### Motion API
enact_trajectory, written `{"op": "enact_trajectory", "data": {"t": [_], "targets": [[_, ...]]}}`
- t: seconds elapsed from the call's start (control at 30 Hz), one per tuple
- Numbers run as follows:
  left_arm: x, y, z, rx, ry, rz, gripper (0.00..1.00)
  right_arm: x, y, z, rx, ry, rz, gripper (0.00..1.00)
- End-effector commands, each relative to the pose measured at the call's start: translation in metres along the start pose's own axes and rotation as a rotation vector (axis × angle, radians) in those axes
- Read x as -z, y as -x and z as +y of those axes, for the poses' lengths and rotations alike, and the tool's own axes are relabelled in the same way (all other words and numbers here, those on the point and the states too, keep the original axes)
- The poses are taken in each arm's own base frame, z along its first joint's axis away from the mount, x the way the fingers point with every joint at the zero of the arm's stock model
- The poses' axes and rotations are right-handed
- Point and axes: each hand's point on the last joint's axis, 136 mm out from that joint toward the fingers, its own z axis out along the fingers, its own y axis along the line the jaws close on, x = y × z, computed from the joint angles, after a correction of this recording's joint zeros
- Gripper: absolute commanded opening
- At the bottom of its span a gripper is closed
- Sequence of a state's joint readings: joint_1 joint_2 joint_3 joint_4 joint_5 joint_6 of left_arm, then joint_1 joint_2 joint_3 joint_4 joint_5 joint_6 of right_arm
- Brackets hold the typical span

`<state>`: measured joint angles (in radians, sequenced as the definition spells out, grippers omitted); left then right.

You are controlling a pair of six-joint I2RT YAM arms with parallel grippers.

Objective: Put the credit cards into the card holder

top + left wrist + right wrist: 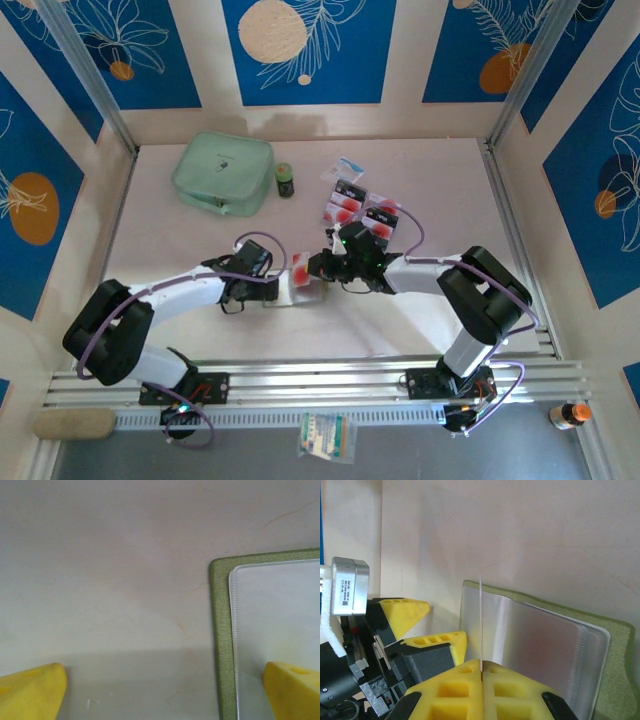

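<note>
The olive-green card holder [616,670] lies open on the table, its clear sleeves [545,650] facing up. My right gripper [481,664] is shut on a credit card [481,615], which is seen edge-on and stands upright over the holder's left sleeve. From above, that card [302,268] is whitish with a red dot. My left gripper [162,677] is open and straddles the holder's edge [222,630], with one finger [292,690] resting on the sleeve. More credit cards [347,200] lie in a cluster behind the right gripper [318,268].
A mint-green zip pouch [222,172] sits at the back left with a small dark bottle [285,180] beside it. A white-and-blue sachet [348,165] lies behind the cards. A packet [326,437] and an orange bottle [570,413] lie below the rail.
</note>
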<state>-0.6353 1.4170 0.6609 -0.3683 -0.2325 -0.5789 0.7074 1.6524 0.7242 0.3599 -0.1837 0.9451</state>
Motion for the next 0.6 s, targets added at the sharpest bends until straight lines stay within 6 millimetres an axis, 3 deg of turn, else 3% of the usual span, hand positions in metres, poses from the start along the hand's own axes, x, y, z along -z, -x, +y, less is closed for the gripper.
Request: {"op": "enact_trajectory", "data": {"t": [0.0, 0.57], "targets": [[-0.002, -0.012, 0.01, 0.0, 0.049, 0.029, 1.0, -0.001, 0.0, 0.006, 0.014, 0.03, -0.02, 0.0], [-0.002, -0.012, 0.01, -0.002, 0.046, 0.031, 1.0, -0.017, -0.016, -0.016, -0.012, -0.014, -0.022, 0.0]]}}
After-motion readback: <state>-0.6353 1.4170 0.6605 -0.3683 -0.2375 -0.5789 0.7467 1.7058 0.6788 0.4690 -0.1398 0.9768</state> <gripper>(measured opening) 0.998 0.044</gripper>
